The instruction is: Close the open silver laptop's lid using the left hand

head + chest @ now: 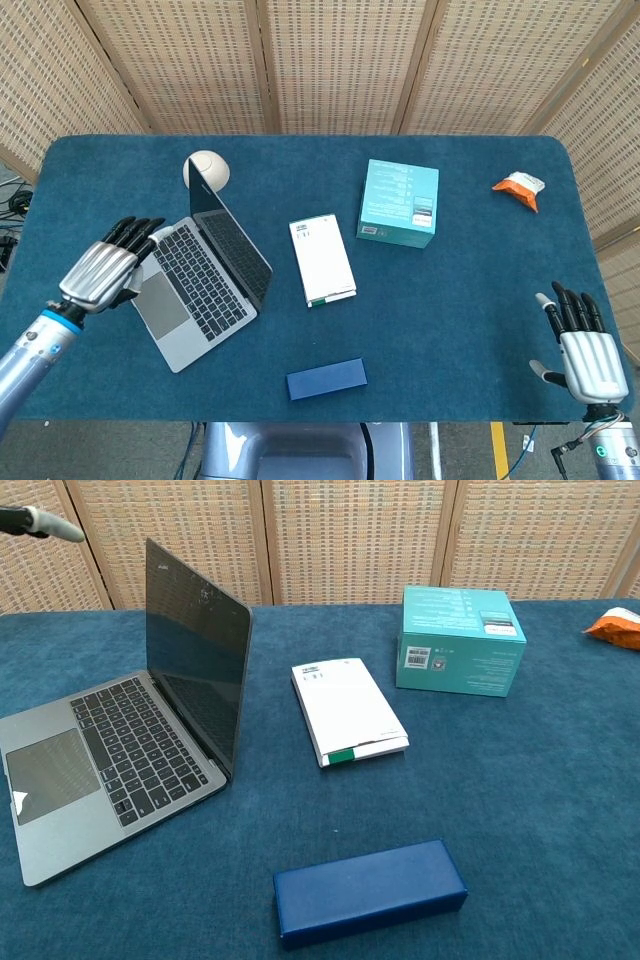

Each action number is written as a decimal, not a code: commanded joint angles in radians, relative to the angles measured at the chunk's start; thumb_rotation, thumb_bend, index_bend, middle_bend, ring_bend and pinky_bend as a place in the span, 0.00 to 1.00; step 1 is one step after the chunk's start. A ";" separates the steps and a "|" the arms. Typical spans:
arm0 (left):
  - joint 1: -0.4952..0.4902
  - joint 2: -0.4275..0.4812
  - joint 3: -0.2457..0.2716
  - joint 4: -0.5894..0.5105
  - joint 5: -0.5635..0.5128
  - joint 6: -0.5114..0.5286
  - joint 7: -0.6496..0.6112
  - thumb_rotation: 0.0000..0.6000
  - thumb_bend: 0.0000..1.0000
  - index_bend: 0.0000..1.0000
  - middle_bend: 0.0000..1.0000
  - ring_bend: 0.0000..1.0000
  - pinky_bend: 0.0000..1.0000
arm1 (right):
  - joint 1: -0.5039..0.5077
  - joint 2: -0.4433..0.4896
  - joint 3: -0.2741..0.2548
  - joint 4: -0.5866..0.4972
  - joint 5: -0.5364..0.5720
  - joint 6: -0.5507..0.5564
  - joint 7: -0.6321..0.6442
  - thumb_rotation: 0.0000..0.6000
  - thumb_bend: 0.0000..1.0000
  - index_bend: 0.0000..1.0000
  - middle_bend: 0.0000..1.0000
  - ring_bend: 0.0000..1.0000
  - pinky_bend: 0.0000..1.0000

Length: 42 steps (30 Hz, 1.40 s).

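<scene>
The silver laptop (195,285) (110,755) lies open on the left of the table, its dark lid (232,240) (195,650) standing upright. My left hand (105,272) hovers over the laptop's near-left corner, fingers spread and holding nothing. Only a fingertip (45,524) of that hand shows at the top left in the chest view. Above the table's front right corner, my right hand (582,345) is open and empty.
A white round object (207,168) sits just behind the laptop lid. A white box (322,260) (348,711) lies right of the laptop, a teal box (400,202) (460,640) beyond it, a blue case (326,379) (370,891) near the front edge, an orange packet (518,188) far right.
</scene>
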 commanded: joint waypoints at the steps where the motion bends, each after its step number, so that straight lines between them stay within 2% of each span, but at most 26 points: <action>1: -0.071 0.004 -0.038 0.000 -0.059 -0.069 0.038 1.00 0.88 0.00 0.00 0.00 0.00 | 0.002 -0.001 0.000 0.003 0.002 -0.004 0.001 1.00 0.02 0.12 0.00 0.00 0.00; 9: -0.185 0.003 -0.085 0.014 -0.169 -0.167 0.082 1.00 0.91 0.00 0.00 0.00 0.00 | 0.005 -0.004 0.007 0.014 0.024 -0.017 0.021 1.00 0.02 0.13 0.00 0.00 0.00; 16: -0.286 -0.017 -0.095 0.044 -0.258 -0.249 0.125 1.00 0.94 0.00 0.00 0.00 0.00 | 0.010 -0.006 0.009 0.021 0.036 -0.032 0.031 1.00 0.02 0.13 0.00 0.00 0.00; 28: -0.421 -0.110 -0.069 0.131 -0.383 -0.309 0.201 1.00 0.98 0.00 0.00 0.00 0.00 | 0.016 -0.007 0.014 0.034 0.051 -0.047 0.057 1.00 0.02 0.13 0.00 0.00 0.00; 42: -0.477 -0.161 -0.033 0.172 -0.434 -0.336 0.189 1.00 0.99 0.00 0.00 0.00 0.00 | 0.020 -0.014 0.008 0.043 0.045 -0.054 0.061 1.00 0.03 0.13 0.00 0.00 0.00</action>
